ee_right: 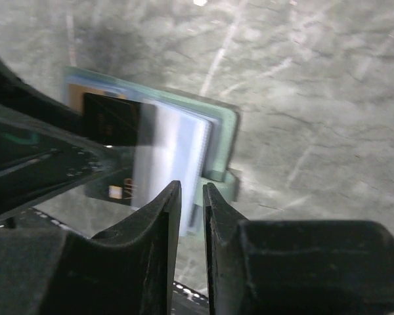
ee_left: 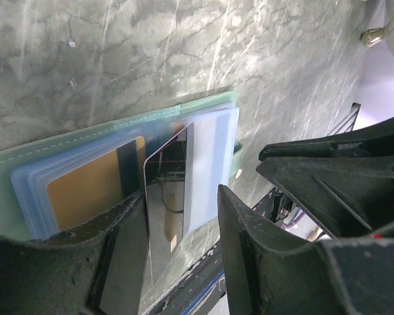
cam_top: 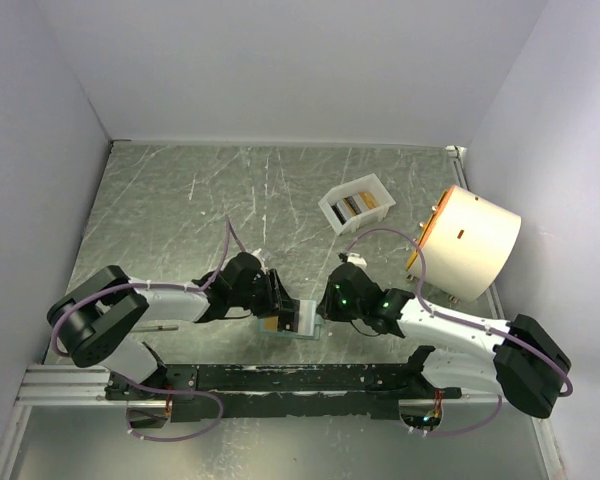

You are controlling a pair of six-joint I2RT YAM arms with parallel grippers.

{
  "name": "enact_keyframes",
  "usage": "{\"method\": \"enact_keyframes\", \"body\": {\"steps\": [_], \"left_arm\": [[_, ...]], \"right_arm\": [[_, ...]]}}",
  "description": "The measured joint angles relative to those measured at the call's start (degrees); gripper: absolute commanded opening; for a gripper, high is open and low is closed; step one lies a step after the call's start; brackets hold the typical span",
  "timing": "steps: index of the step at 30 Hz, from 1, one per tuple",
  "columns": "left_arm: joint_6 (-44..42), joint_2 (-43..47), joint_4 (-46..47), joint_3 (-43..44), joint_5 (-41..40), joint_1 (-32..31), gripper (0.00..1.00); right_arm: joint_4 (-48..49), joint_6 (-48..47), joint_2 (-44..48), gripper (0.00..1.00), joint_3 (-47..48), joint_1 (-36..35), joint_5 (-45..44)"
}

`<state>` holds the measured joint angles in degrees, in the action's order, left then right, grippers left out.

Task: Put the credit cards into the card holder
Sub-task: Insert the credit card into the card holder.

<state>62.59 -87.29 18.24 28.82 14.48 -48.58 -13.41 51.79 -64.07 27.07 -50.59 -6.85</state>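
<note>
— Sage-green holder [ee_left: 210,105] lies open on the near side of the counter [cam_top: 180,200]. How far along are we?
— Partway, we judge. One gold card [ee_left: 85,190] sits in a pale sleeve [ee_left: 210,151]; a dark card [ee_left: 167,197] is only part in, its near end sticking out.
— And the left hand [ee_left: 182,203]?
— Fingers apart, either side of that dark card, not clamping it as far as we see.
— The right hand [ee_right: 192,190]?
— Narrow, at the holder's edge by the snap tab [ee_right: 228,185]; we cannot tell if it pinches anything.
— What is left?
— Seating the dark card, then more cards [cam_top: 358,203] lying in the white tray [cam_top: 330,207].
</note>
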Motion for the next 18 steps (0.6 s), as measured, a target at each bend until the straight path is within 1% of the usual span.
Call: {"method": "enact_keyframes", "body": {"steps": [6,10,15,18], "left_arm": [[0.04,0.92,0.33,-0.28,-0.04,0.00,0.53],[-0.02,0.92,-0.35,-0.17,-0.04,0.00,0.52],[-0.57,0.98,-3.85,1.27,-0.90,-0.02,0.55],[-1.14,1.40,-6.27,2.75,-1.86,-0.02,0.57]], "right_arm": [[9.49,1.44,0.48,0.19,-0.66,-0.02,4.20],[15.85,2.93,-1.38,0.17,-1.07,-0.02,6.23],[17.90,3.56,-2.23,0.17,-1.57,-0.04,6.32],[17.90,3.76,0.02,0.17,-3.17,-0.07,5.40]]}}
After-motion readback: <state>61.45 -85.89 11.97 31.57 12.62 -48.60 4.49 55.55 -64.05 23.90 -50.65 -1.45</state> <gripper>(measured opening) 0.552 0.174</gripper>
